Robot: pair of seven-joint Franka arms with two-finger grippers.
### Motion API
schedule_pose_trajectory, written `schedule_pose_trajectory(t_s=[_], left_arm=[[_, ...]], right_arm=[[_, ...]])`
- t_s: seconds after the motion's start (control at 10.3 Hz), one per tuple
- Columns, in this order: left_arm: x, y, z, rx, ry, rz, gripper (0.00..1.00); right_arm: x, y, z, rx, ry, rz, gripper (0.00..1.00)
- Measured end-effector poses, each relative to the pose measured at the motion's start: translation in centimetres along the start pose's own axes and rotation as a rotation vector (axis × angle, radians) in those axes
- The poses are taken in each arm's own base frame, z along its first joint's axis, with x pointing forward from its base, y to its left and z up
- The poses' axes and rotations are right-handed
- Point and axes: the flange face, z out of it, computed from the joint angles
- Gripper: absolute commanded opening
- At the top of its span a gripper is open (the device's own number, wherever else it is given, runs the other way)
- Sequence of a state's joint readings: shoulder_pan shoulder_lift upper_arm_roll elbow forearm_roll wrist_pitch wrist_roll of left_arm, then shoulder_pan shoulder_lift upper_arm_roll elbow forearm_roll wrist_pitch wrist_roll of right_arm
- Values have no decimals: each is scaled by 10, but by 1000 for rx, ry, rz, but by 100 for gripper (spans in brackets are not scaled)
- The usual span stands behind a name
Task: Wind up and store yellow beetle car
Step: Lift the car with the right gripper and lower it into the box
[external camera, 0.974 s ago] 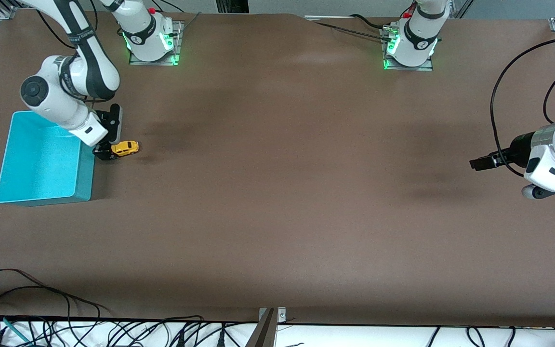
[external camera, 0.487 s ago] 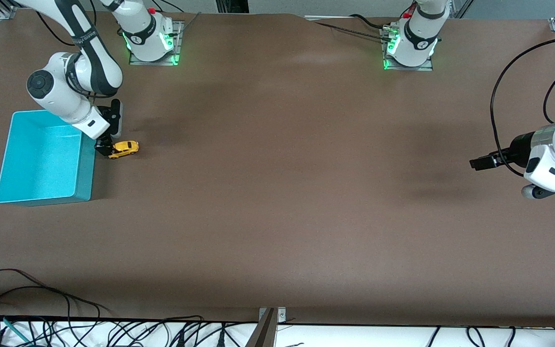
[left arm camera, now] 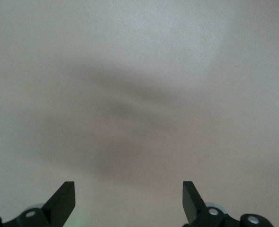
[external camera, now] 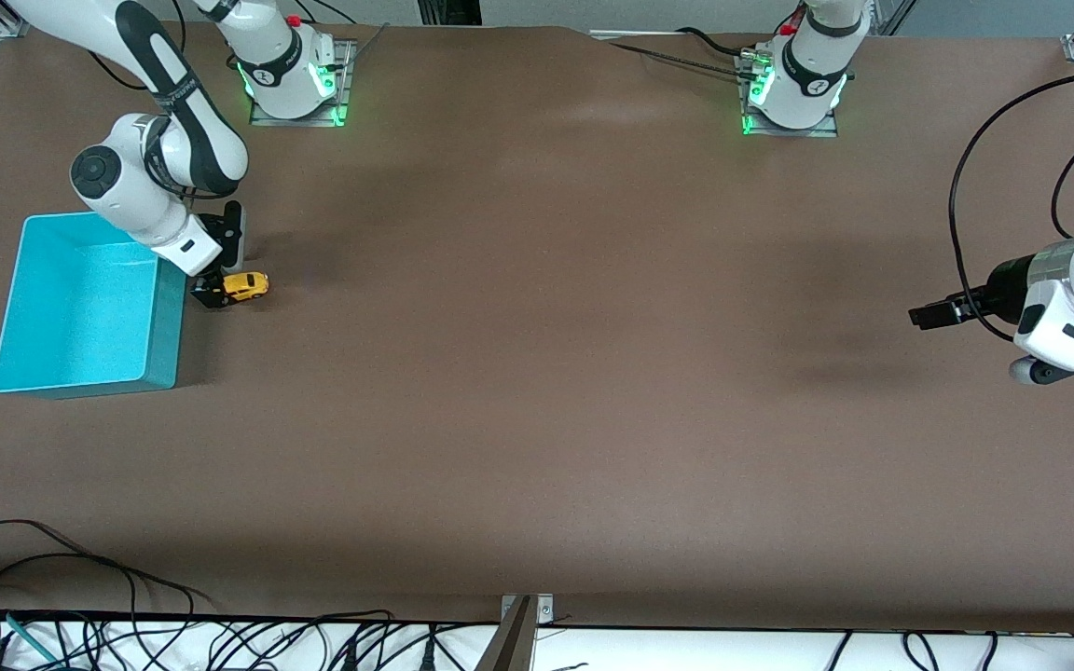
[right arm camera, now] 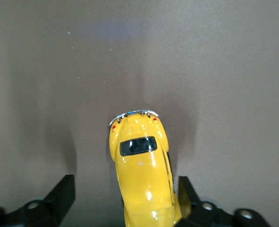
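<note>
The yellow beetle car (external camera: 245, 286) stands on the brown table beside the teal bin (external camera: 165, 328), on the bin's side toward the left arm's end. My right gripper (external camera: 210, 293) is low at the car's end that faces the bin. In the right wrist view the car (right arm camera: 141, 165) lies between the open fingers of that gripper (right arm camera: 125, 182), close against one finger (right arm camera: 185, 189) and apart from the other. My left gripper (external camera: 921, 315) is open and empty over the table at the left arm's end, where that arm waits; its wrist view shows its fingers (left arm camera: 63, 198) over bare table.
The teal bin's inside shows nothing in it. Both arm bases stand along the table's edge farthest from the front camera. Cables lie off the table's edge nearest that camera.
My right arm has swung toward the car, and its gripper has closed in a little around the car's end. The car and the left arm have not moved.
</note>
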State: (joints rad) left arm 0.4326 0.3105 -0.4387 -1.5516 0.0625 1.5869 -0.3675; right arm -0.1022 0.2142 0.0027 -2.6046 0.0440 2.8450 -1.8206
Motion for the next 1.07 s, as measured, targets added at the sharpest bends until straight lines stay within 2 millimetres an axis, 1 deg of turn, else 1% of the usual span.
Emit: schedule_pose_trajectory(t_s=[0.1,0.29,0.39,0.49,0.88,0.97,1.07], left_arm=[[0,0,0,0,0,0,100],[0,0,0,0,0,0,100],[0,0,0,0,0,0,100],[0,0,0,0,0,0,100],[0,0,0,0,-1,0,100],[0,0,0,0,-1,0,100],[0,0,0,0,-1,0,100]], right_arm=[[0,2,-2,-7,-1,-1,0],[-1,5,-12,-20,-4,-2,0],[-1,8,-23,-15,-1,-2,0],[-1,11,-39,-9,2,-3,0],[-2,22,-120,35,23,-6,0],[-5,25,-139,45,28,-11,0],[-13,29,-158,50,34,-27,0]])
